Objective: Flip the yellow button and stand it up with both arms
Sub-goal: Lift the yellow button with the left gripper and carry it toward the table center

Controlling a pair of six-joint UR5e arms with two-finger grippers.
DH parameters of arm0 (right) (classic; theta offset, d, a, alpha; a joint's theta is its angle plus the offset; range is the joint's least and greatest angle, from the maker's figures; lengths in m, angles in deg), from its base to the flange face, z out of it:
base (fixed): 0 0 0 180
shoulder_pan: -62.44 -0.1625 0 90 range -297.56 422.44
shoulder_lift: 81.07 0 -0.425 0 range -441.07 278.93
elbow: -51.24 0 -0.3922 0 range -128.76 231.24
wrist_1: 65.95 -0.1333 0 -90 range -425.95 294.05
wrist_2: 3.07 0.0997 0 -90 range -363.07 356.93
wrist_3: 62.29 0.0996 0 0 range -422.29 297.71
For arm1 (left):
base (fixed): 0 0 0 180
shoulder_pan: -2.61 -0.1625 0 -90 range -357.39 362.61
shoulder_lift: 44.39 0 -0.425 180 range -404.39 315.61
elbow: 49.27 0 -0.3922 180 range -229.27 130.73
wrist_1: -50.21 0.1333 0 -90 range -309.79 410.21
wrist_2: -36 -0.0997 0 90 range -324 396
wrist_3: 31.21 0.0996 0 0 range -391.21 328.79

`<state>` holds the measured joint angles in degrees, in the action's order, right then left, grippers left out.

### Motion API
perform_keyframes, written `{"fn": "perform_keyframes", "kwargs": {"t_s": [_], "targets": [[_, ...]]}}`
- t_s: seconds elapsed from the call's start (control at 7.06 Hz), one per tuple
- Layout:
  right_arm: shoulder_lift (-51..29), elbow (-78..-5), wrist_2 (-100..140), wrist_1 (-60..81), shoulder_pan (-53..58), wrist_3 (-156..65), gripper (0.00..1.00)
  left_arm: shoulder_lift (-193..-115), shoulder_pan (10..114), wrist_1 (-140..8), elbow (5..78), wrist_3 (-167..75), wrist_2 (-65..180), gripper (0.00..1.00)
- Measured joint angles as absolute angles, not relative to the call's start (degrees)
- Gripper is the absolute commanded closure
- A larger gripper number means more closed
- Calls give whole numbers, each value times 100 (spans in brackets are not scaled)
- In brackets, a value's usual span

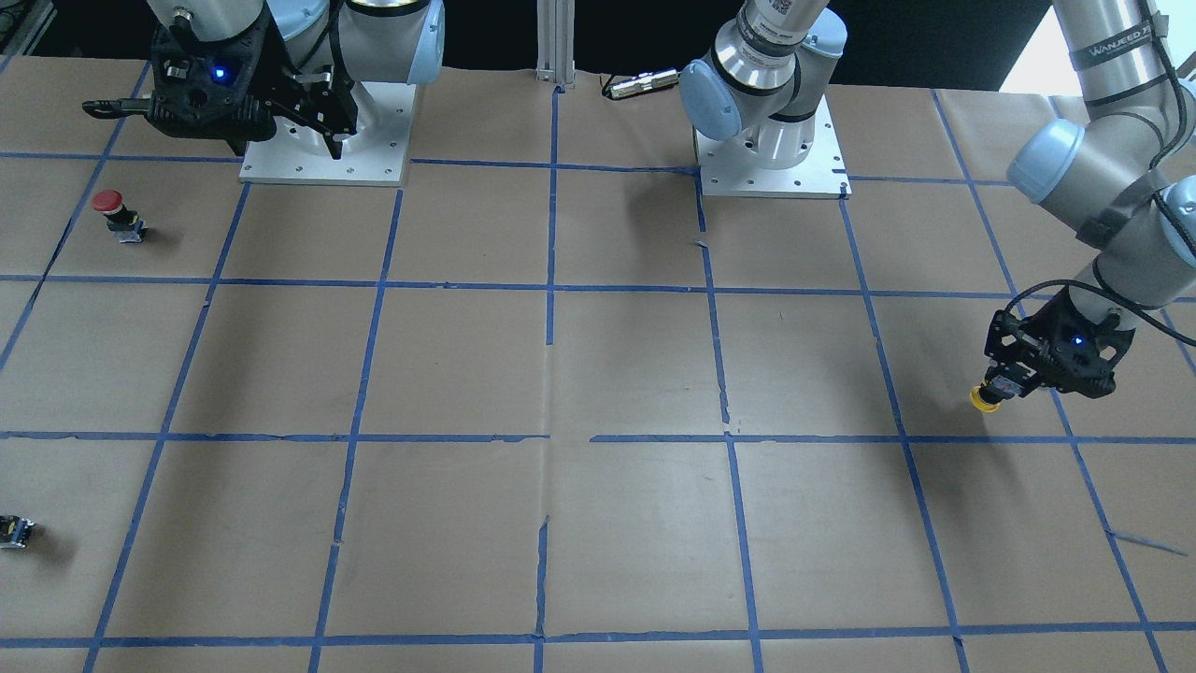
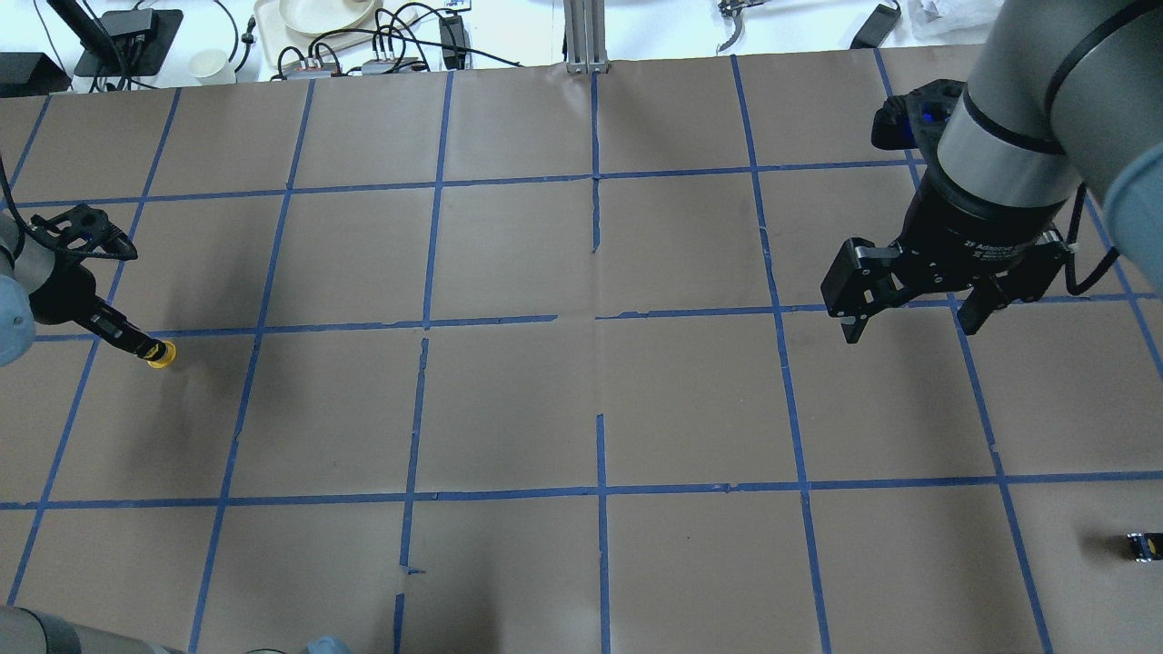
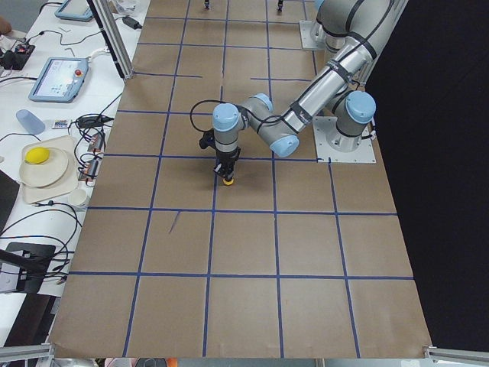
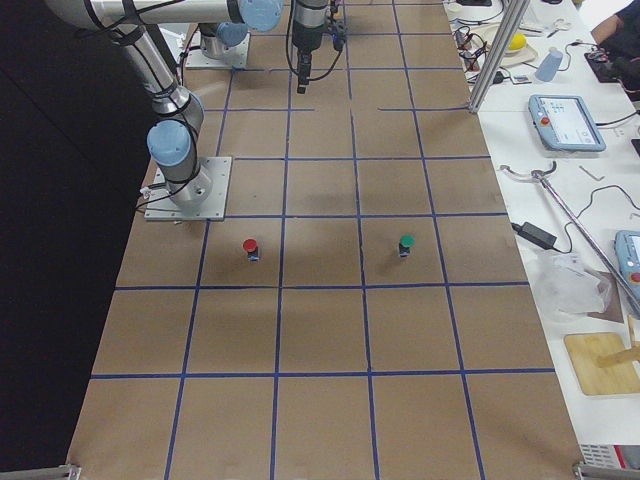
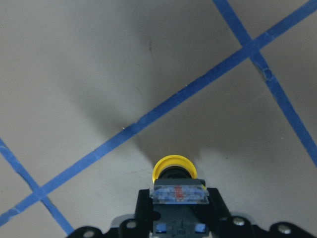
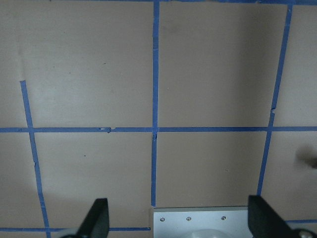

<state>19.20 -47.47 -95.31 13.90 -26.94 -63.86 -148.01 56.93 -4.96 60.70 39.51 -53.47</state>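
Your overhead and front-facing cameras share the table (image 2: 509,400) from opposite sides, looking down; end cameras sight along it; left wrist camera crowds the yellow button (image 5: 174,171).

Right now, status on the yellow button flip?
Left gripper shut on yellow button, cap down. Right gripper open, empty. Red button far off, beside right arm.
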Motion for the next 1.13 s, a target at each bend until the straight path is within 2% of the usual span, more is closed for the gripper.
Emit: {"fn": "perform_keyframes", "kwargs": {"t_s": [0.57,0.85,1.13], "targets": [[1923,-4781,-9543,1365,-2695,-6388,0,-14061,6608,-3009,5280,2552,-3588,98],[1922,-4788,-9557,1362,-2695,-6387,0,-13828,7389,-3631,4987,1015,-2318,98],[1950,-4862,-9570,1365,-2695,-6387,0,-13642,7946,-3765,5008,-143,-1082,98]]}}
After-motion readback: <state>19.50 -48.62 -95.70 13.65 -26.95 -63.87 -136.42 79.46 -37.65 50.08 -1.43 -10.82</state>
